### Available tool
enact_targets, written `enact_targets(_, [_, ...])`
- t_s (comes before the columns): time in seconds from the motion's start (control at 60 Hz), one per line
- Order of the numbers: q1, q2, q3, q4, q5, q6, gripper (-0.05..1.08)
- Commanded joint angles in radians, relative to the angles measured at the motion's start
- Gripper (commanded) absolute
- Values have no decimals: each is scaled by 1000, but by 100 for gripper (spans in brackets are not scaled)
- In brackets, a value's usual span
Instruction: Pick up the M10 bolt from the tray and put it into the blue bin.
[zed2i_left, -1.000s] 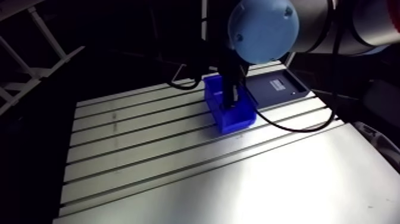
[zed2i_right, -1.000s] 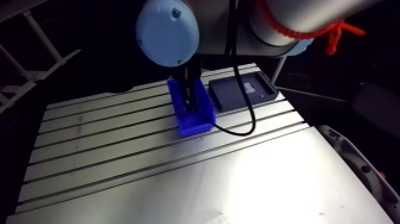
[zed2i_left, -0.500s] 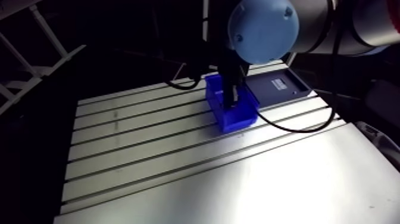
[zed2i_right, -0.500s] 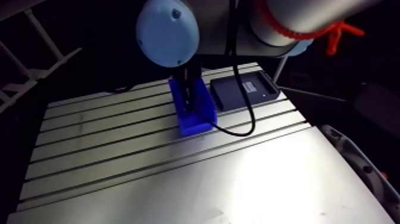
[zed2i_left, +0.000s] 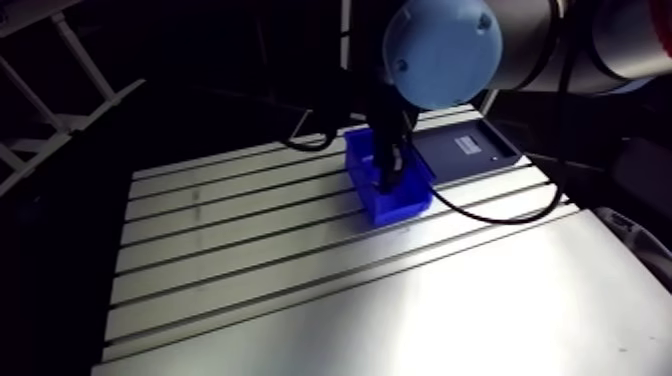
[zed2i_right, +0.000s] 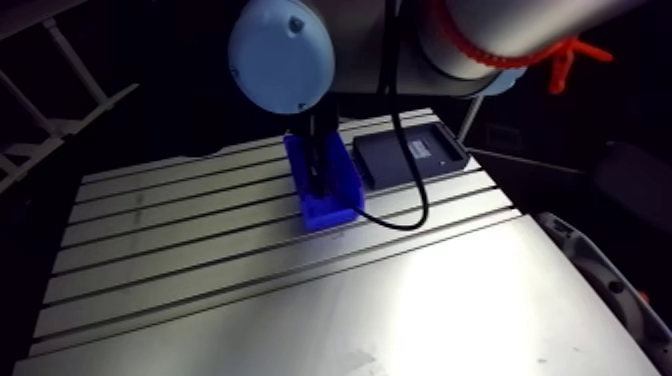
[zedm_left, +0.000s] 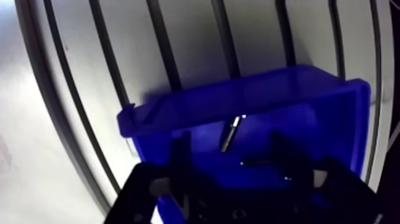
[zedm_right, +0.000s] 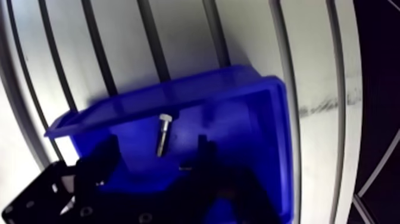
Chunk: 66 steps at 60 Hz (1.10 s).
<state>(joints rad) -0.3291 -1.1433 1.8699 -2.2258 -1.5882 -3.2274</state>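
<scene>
In the wrist view the blue bin lies under my gripper. Its two dark fingers stand well apart, open, and nothing is pressed between them. The M10 bolt, a thin silvery shaft with a head, is loose inside the bin just ahead of the gap between the fingers, touching neither. In the arm view the gripper reaches down into the blue bin at the back of the slotted table. The dark tray sits right beside the bin.
The slotted aluminium table stretches wide towards the front and left of the bin. A black cable loops over the table by the bin and tray. A smooth plate covers the near part.
The gripper stays low in the blue bin while the arm view shifts only slightly. Its fingers have spread apart and the bolt is free of them.
</scene>
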Motion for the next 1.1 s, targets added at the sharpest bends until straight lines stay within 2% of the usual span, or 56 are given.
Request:
enact_targets(0.017, [1, -37, 2, 2, -5, 2, 1])
enact_targets(0.2, [-1, -86, 0, 11, -2, 0, 1])
enact_targets(0.317, [-8, -124, -7, 27, -15, 2, 1])
enact_targets(0.517, [-13, -192, -42, 120, -17, 61, 1])
enact_targets(0.55, [-12, -213, -66, 166, -16, 111, 1])
enact_targets(0.733, [0, -263, -135, 283, -14, 294, 1])
enact_targets(0.8, [7, -280, -167, 332, -14, 389, 1])
enact_targets(0.833, [18, -289, -199, 370, -14, 488, 1])
enact_targets(0.983, [40, -306, -246, 425, -17, 701, 1])
enact_targets(1.05, [50, -318, -260, 447, -22, 806, 1])
enact_targets(1.083, [61, -322, -271, 467, -32, 911, 1])
enact_targets(1.1, [61, -322, -271, 467, -32, 911, 1])
